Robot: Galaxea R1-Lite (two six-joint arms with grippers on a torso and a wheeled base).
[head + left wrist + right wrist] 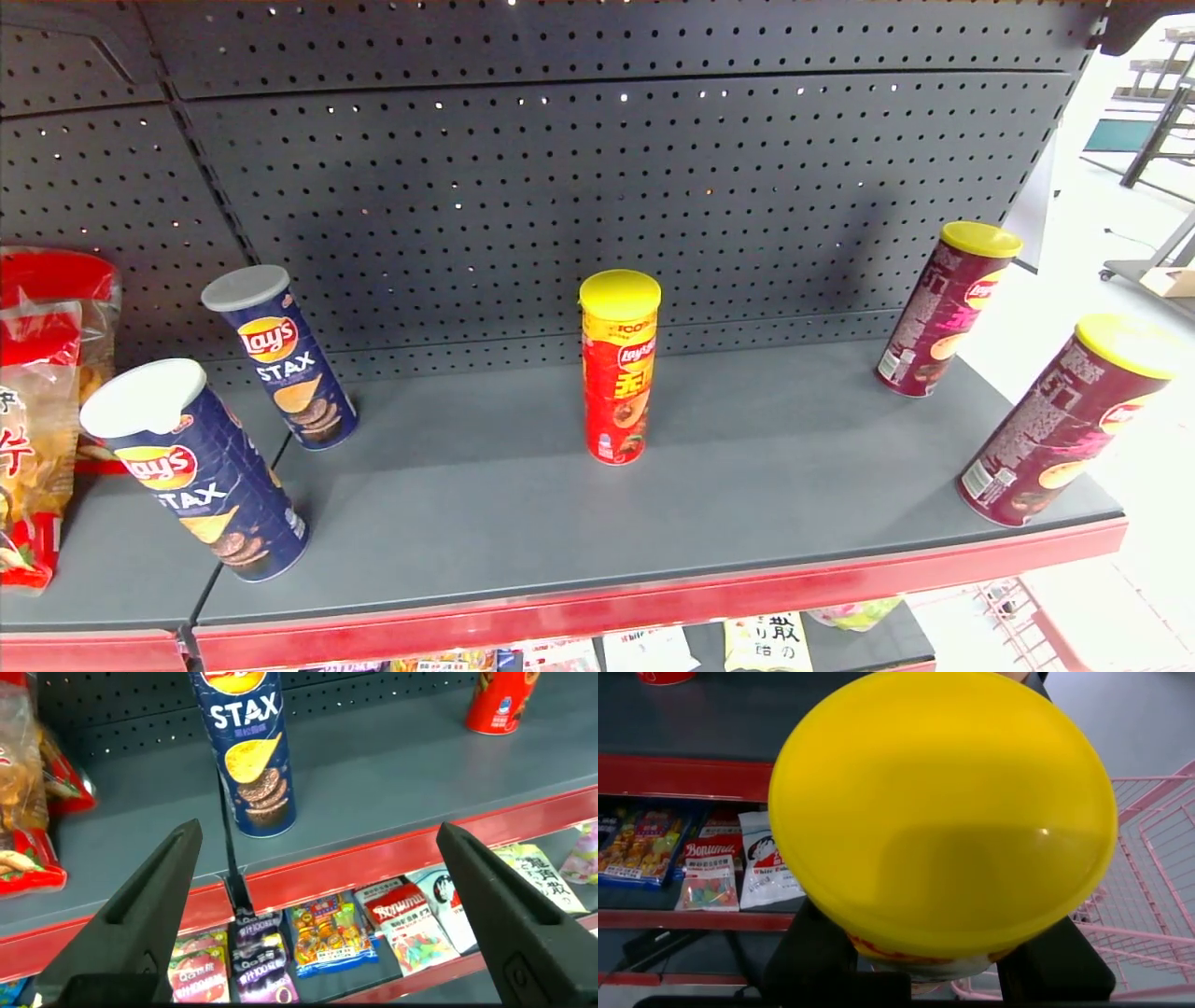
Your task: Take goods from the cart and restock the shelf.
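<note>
The right gripper (pixel 936 963) is clamped on a yellow-lidded can (pixel 943 812). The left gripper (pixel 318 831), fingers wide apart, hangs before the shelf (pixel 392 779)'s front edge, near a blue can (pixel 248 756).

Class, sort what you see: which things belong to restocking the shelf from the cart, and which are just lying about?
Job: yellow-lidded can in the right gripper; pink cart; shelf.
Lying about: blue cans; red can; maroon cans; snack bags; sweet packets below.
</note>
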